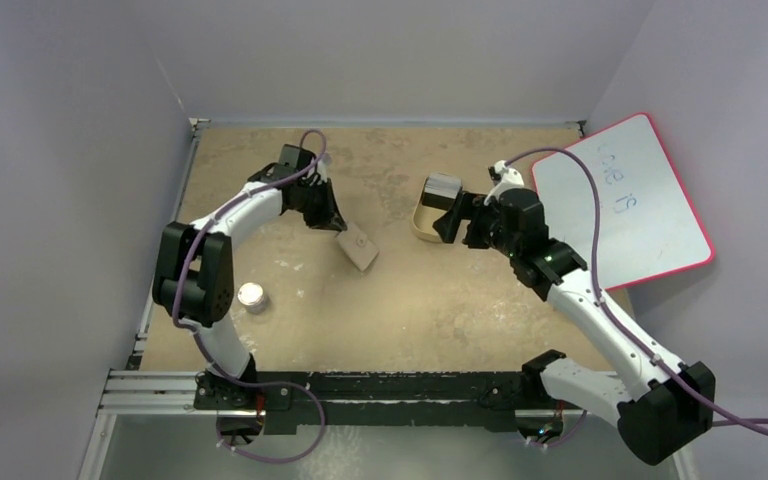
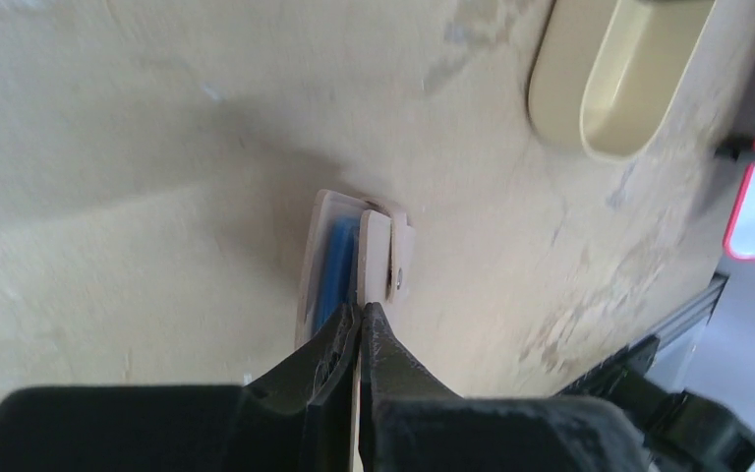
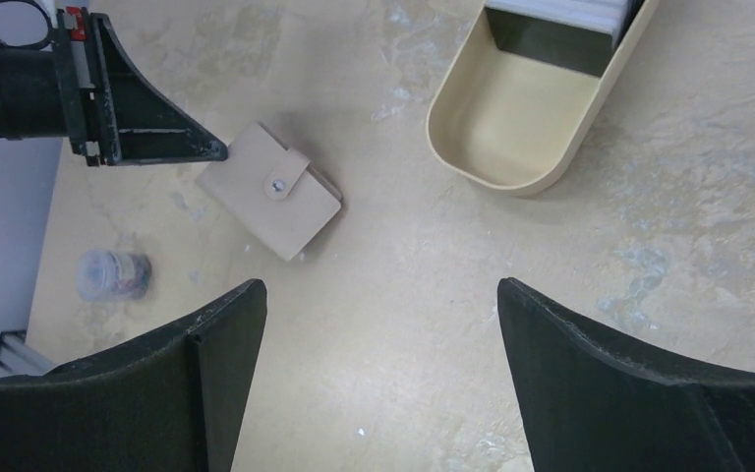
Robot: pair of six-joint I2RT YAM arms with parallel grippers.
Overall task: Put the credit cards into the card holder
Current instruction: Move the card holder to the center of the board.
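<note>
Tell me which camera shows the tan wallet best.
The right wrist view: the wallet shows its whole outer face and snap tab, unblocked. The top view shows it small, at the tip of the left gripper. The left wrist view has it edge-on, pinched between the shut fingers.

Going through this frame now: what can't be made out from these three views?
- Right wrist view: the grey object in the tray is cut off by the top edge, so cards or not is unclear.
- Left wrist view: the card holder is seen edge-on in the shut left gripper. The blue strip inside cannot be identified.
- Top view: the writing on the whiteboard is too small to read.
- Right wrist view: the contents of the small jar are blurred.
</note>
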